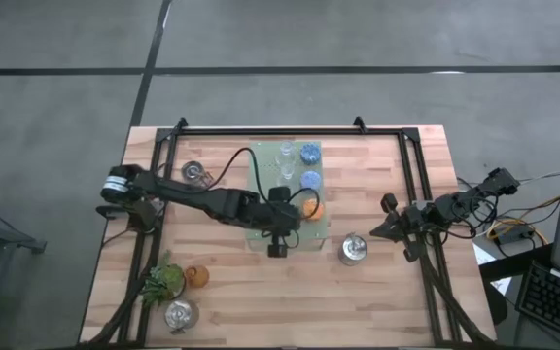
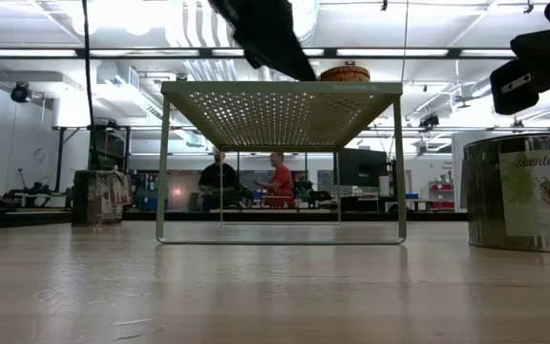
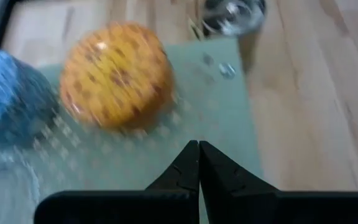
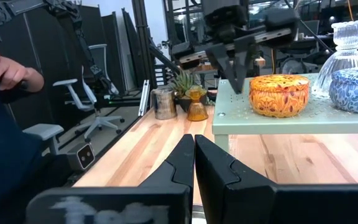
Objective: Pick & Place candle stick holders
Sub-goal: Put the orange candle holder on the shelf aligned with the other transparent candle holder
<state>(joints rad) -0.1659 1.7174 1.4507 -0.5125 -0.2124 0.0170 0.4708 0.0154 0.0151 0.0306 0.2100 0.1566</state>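
- Your left gripper (image 1: pixel 277 251) hangs over the green board (image 1: pixel 266 175), jaws shut, empty, just beside the orange holder (image 3: pixel 115 74); a careless swing could knock it off the edge.
- Right gripper (image 1: pixel 375 231) also shut and empty, near the silver holder (image 1: pixel 354 250); open before descending or you'll tip it.

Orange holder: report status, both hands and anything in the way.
Left hand shut, empty, over the board beside the orange holder. Right hand shut, empty, parked at table's right side. Orange holder sits on the board next to a blue holder. Nothing blocking.
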